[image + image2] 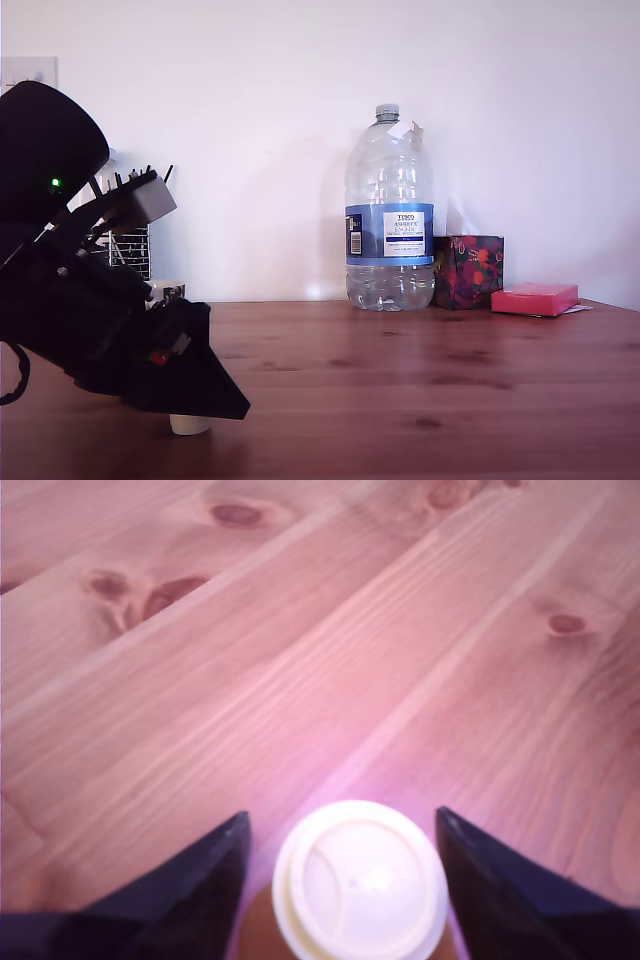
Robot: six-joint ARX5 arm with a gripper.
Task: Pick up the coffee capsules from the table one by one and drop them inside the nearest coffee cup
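Observation:
A cream-white coffee capsule (190, 425) stands on the reddish-brown wooden table (420, 380) near the exterior view's left front. My gripper (192, 408) is lowered right over it, the black arm hiding most of the capsule. In the wrist view the capsule (360, 880) shows its round top between the two dark fingers (190, 890), with a gap on each side, so the gripper (340, 815) is open around it. The coffee cup is hidden behind the arm, apart from perhaps a small white edge I cannot identify.
A wire holder of black sticks (130, 245) stands behind the arm. At the back of the table are a large water bottle (389, 215), a dark floral box (468, 271) and a flat pink box (534, 298).

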